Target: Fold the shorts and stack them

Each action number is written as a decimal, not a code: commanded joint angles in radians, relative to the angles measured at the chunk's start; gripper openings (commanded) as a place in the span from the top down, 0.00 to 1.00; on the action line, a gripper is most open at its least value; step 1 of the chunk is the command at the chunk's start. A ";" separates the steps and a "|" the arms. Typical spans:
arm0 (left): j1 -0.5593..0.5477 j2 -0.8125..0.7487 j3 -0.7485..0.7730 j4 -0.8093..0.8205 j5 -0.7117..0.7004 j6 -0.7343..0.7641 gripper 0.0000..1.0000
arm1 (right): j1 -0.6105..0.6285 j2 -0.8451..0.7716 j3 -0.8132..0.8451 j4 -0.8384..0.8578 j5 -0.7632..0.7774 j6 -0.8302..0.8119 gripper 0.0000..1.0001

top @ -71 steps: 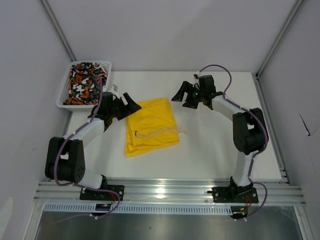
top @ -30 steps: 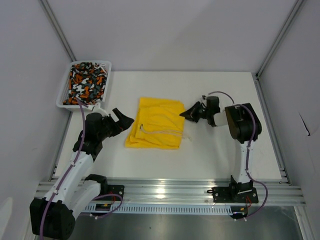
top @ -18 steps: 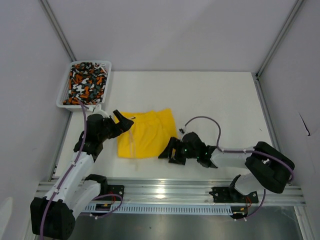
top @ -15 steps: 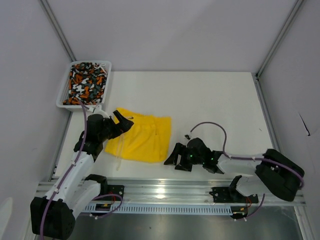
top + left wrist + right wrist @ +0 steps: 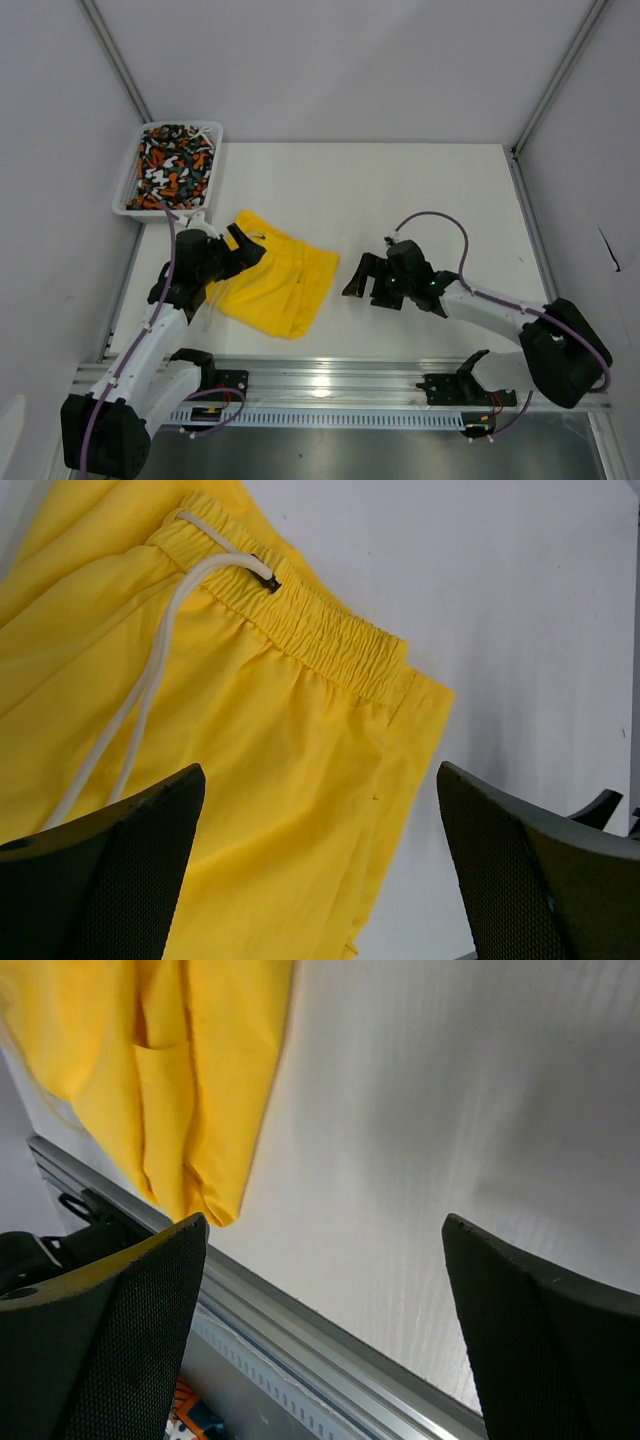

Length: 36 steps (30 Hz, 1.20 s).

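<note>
Start at the 10 o'clock corner of the table (image 5: 430, 200). The white mesh basket (image 5: 130, 192) sits there with the patterned shorts (image 5: 172, 168) bunched inside it, orange, white, black and grey-teal.

At 5 o'clock from the basket you find your left gripper (image 5: 248, 248), over the 11 o'clock corner of the yellow shorts (image 5: 280, 288). Its jaws are spread wide and nothing is between them. In the left wrist view the gripper (image 5: 318, 780) looks down on yellow cloth, with the elastic waistband and the pale drawstring (image 5: 150, 680) running across. The fingers are above the fabric and do not touch it.

The yellow shorts lie folded and flat on the table, at about 8 o'clock from the table's middle. They are turned askew, with one corner pointing to the aluminium rail (image 5: 330, 372) at the near edge. They are only a little apart from the basket.

At 3 o'clock from the yellow shorts, just beside their edge but clear of them, is your right gripper (image 5: 362, 288). Its jaws are also wide apart and hold nothing. The right wrist view shows bare table between the fingers (image 5: 120, 1330), and the yellow cloth lies off at 11 o'clock in that view.
</note>
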 commanded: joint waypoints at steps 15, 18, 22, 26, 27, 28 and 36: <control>-0.036 -0.082 -0.176 0.050 0.026 -0.002 0.05 | 0.227 0.545 0.277 0.371 0.033 0.219 0.00; -0.052 -0.088 -0.211 0.073 0.028 -0.017 0.09 | 0.265 0.610 0.349 0.359 0.053 0.242 0.01; -0.064 -0.105 -0.256 0.114 0.020 -0.042 0.11 | 0.293 0.673 0.421 0.319 0.084 0.264 0.03; -0.067 -0.074 -0.267 0.148 0.022 -0.048 0.11 | 0.298 0.705 0.440 0.310 0.107 0.277 0.28; -0.067 -0.068 -0.270 0.156 0.026 -0.049 0.12 | 0.296 0.707 0.438 0.305 0.110 0.279 0.33; -0.069 -0.060 -0.273 0.163 0.037 -0.054 0.12 | 0.294 0.710 0.435 0.307 0.114 0.282 0.43; -0.070 -0.095 -0.219 0.124 0.025 -0.058 0.12 | 0.212 0.661 0.417 0.191 0.079 0.196 0.98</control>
